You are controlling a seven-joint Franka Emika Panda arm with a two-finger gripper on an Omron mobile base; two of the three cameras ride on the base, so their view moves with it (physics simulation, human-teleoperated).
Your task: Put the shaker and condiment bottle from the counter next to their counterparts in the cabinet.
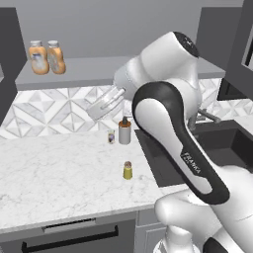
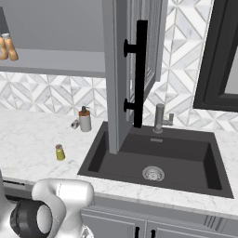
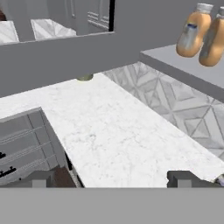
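The olive-yellow shaker (image 1: 128,170) (image 2: 60,152) stands upright on the white marble counter (image 1: 59,168), left of the sink. On the grey cabinet shelf (image 1: 94,70) two like orange condiment bottles stand side by side. The second shaker is out of view. My gripper (image 1: 95,112) (image 3: 110,179) hangs in the air between shelf and counter, well right of the bottles. It is open, fingertips (image 3: 183,178) far apart with nothing between them.
A grey pump dispenser (image 1: 124,131) (image 2: 84,120) stands and a tiny labelled jar (image 1: 111,137) lies on its side near the backsplash behind the shaker. The dark sink (image 2: 204,158) with its faucet (image 2: 160,118) lies to the right. An open cabinet door (image 2: 132,69) hangs over the sink's left edge.
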